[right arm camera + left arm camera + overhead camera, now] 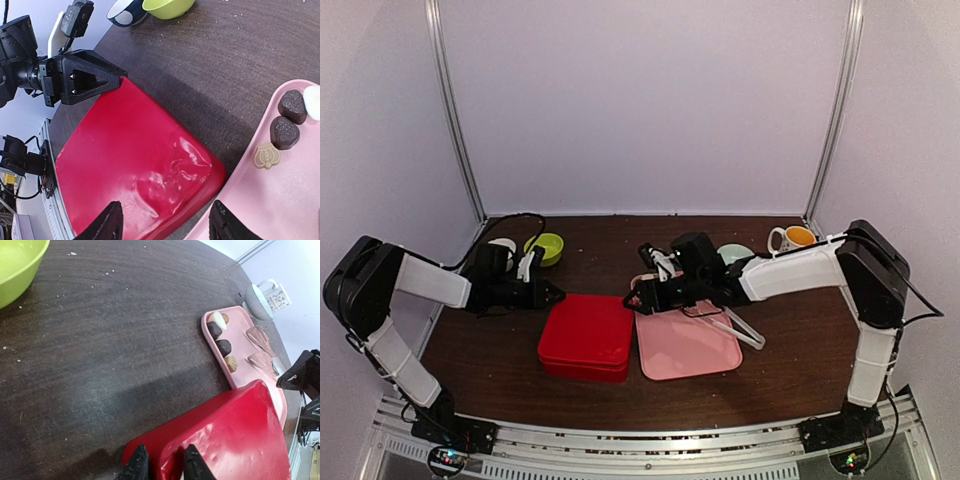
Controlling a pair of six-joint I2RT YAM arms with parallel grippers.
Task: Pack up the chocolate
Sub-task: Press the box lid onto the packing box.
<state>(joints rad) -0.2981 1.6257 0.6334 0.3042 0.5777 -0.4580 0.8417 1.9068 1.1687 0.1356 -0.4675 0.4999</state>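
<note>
Several small chocolate pieces (223, 346), dark, light brown and white, lie at the far end of a pink tray (242, 375). The right wrist view shows those pieces (284, 132) too. A closed red box (585, 335) sits left of the tray (685, 345). My left gripper (558, 293) is at the box's far left corner. Its fingertips (140, 460) are part open at the edge of the red lid (235, 440). My right gripper (166, 205) is open, hovering over the box's corner (130, 155) beside the tray, holding nothing.
Pale tongs (745, 332) lie across the tray's right side. A green bowl (548, 247) and a white and dark bowl (503, 247) stand at the back left. A pale bowl (733, 253) and a mug (792, 238) stand at the back right.
</note>
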